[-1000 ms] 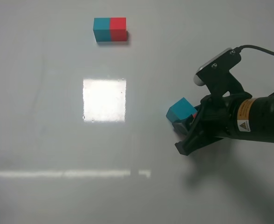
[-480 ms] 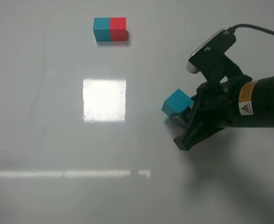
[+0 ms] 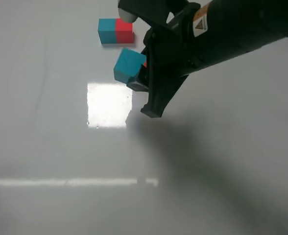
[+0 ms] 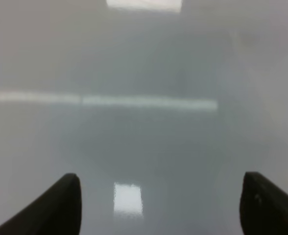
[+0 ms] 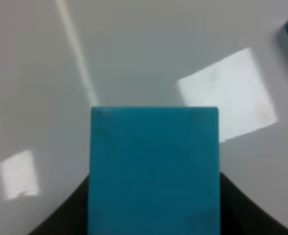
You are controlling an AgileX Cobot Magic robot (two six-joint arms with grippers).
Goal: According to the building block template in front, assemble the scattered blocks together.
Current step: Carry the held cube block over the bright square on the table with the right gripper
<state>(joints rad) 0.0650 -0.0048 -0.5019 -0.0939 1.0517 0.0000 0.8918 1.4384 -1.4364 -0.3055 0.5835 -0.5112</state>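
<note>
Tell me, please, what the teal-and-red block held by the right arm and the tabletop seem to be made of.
The teal-and-red block looks matte and opaque: even colours, no glare, crisp edges. It could be painted wood or dense plastic; I cannot tell which. The tabletop looks like a smooth, glossy laminate or coated board, since it mirrors the lights as bright patches.

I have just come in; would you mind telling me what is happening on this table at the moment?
The right gripper holds a teal-and-red block clamped between its fingers, raised off the grey table and close to the small teal-and-red template bar, without touching it. The left gripper is open, holds nothing and sees only bare table. No block has yet been set down to match the template.
</note>
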